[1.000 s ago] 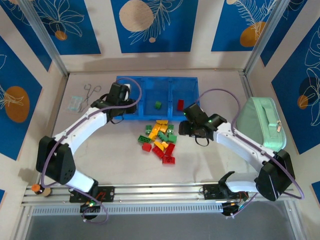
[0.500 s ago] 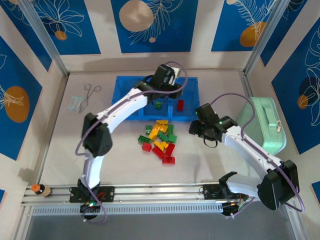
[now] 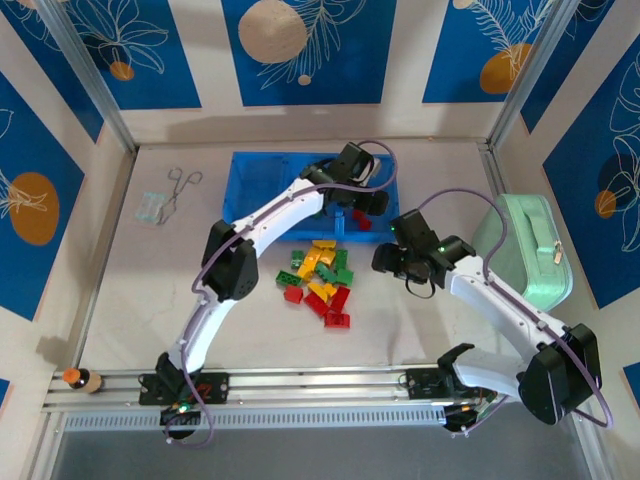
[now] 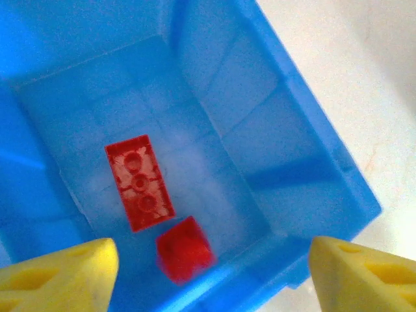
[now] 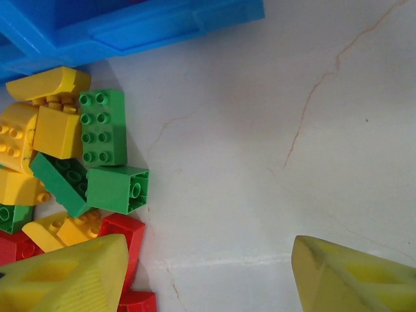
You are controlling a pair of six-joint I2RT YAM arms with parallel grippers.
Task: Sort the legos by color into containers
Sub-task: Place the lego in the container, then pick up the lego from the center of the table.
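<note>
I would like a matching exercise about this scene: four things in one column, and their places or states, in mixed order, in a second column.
Things:
1. flat red studded plastic brick
2. mint-green zippered case
3. silver metal forceps
4. right end effector

Places or states:
A. on the table, left of the translucent blue plastic tray
B. open, over bare table beside the loose brick pile
C. inside a compartment of the tray
D. near the table's right edge

Pairs: 1-C, 2-D, 3-A, 4-B.
</note>
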